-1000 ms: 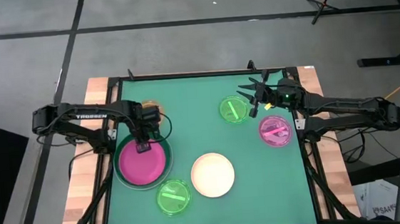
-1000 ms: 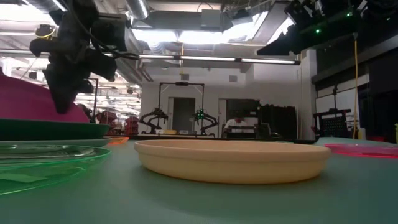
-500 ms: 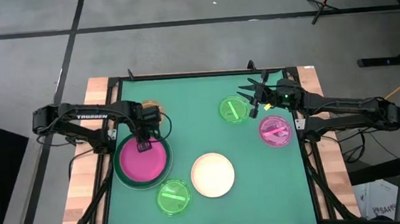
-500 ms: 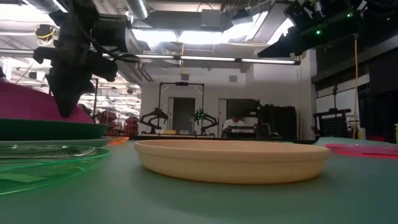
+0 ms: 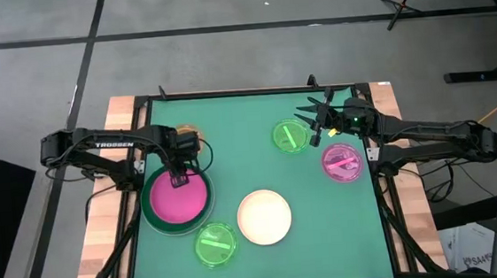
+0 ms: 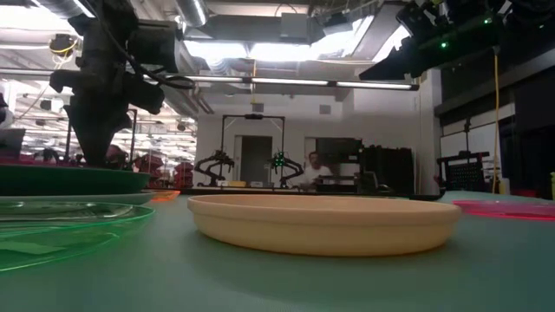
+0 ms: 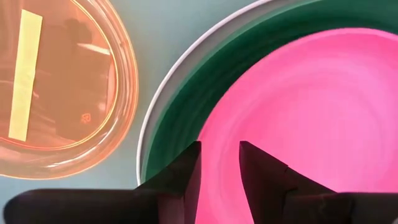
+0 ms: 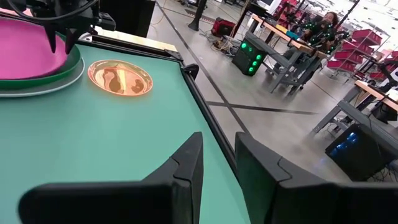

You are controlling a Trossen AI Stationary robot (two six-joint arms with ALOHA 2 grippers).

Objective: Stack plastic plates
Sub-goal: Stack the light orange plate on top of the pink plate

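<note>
I see the magenta plate (image 5: pixel 179 200) lying flat, face up, nested in the dark green plate (image 5: pixel 153 219), which itself sits on a pale plate whose white rim (image 7: pixel 152 134) shows in the left wrist view; that stack is on the left side of the table (image 5: pixel 238 122). Being round, the plate has no long axis to speak of, it just lies level with its hollow upward. My left gripper (image 5: pixel 179 182) hovers over the far edge of the magenta plate with its fingers (image 7: pixel 186 177) slightly parted and, as far as I can tell, nothing pinched between them, so I judge I am at the release of this plate. Just beyond the stack sits the small orange plate (image 7: pixel 56 93). Farther out lie the cream plate (image 5: pixel 264 217), a lime-green plate (image 5: pixel 215 245) near the front edge, another lime-green plate (image 5: pixel 291 136) and the pink plate (image 5: pixel 343 163) on the right. My right gripper (image 5: pixel 316 126) waits beside that far lime-green plate, its fingers a little apart and holding nothing. Next I reckon I must lift clear and fetch the cream plate.
</note>
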